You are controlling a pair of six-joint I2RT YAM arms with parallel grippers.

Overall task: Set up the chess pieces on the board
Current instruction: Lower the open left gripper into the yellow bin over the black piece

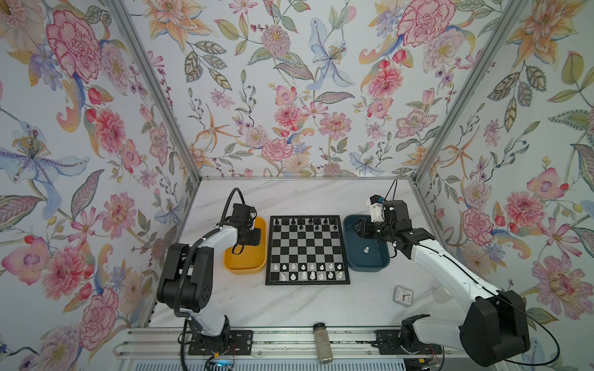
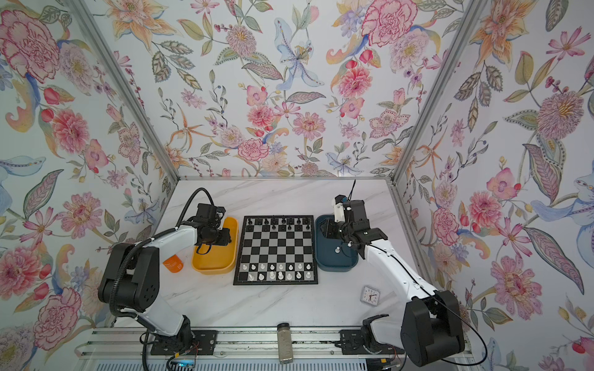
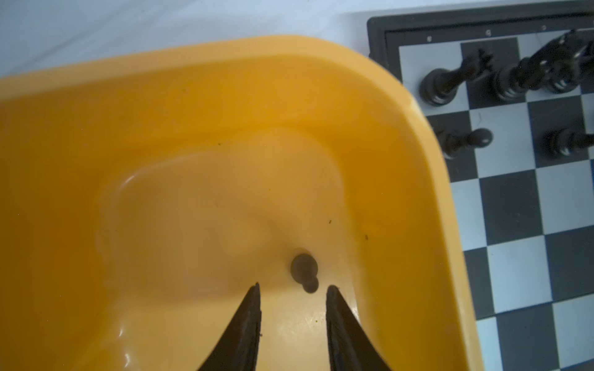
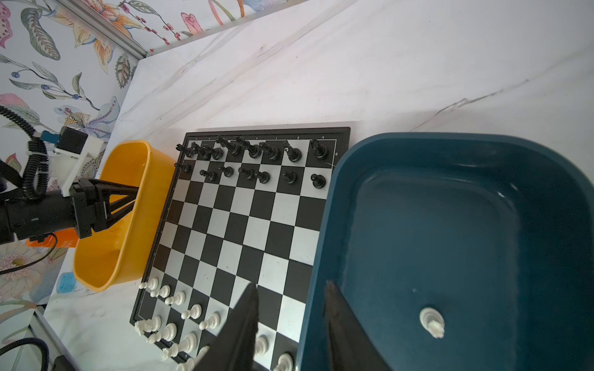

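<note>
Marble table point(image 1: 321, 199), board point(image 1: 307, 253) with rim coordinates

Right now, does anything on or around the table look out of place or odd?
Yes. A small bottle lies on its side across the metal rail at the near edge, and a small clock sits on the table, right of the board. Neither belongs to a chess set.

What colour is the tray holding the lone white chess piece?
Dark blue plastic tray; right wrist view best.
</note>
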